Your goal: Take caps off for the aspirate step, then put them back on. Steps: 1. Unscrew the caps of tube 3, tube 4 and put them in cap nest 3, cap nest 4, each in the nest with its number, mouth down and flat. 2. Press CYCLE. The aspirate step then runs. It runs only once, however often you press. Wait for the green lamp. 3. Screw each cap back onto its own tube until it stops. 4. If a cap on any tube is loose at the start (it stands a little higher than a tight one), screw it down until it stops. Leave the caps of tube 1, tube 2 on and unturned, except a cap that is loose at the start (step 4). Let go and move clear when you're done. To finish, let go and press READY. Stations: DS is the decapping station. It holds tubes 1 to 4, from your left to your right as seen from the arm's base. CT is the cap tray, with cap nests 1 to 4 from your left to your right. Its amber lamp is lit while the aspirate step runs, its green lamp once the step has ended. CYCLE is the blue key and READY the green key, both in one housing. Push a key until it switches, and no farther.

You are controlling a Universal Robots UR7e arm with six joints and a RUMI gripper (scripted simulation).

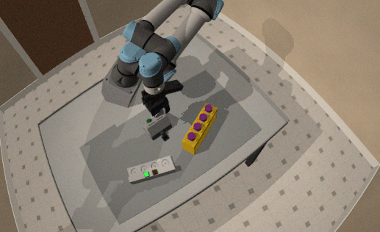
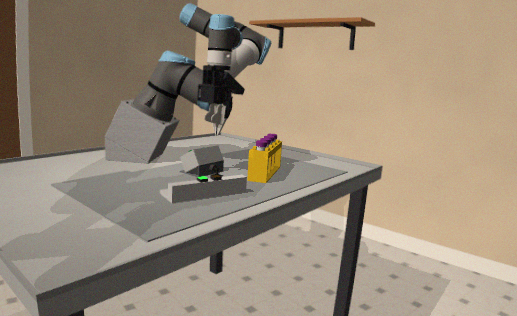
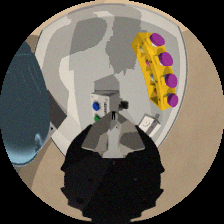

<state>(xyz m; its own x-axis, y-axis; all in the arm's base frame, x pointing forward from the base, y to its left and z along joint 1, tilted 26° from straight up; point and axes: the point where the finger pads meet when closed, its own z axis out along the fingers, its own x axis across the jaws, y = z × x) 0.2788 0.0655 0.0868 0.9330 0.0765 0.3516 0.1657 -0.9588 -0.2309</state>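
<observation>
The yellow decapping station (image 1: 190, 146) (image 2: 258, 166) (image 3: 159, 95) holds the tubes, with four purple caps on top, one on each tube. Whether any cap stands slightly higher cannot be told. The white cap tray (image 1: 132, 177) (image 2: 198, 190) (image 3: 153, 121) shows no cap in its nests. Its green lamp (image 1: 146, 174) (image 2: 202, 178) is lit and its amber lamp (image 1: 154, 172) (image 2: 216, 177) is dark. The key housing (image 1: 159, 128) (image 2: 211, 161) has the blue key (image 3: 96, 106) and the green key (image 1: 148, 120) (image 3: 97, 119). My gripper (image 2: 217, 134) (image 3: 113, 111) is shut and empty, above the housing.
A small dark part (image 1: 165, 136) (image 3: 124, 105) sticks out of the housing's side. The decapping station stands to one side of the housing and the cap tray lies on the side away from the arm's base. A wall shelf (image 2: 313, 22) hangs behind the table.
</observation>
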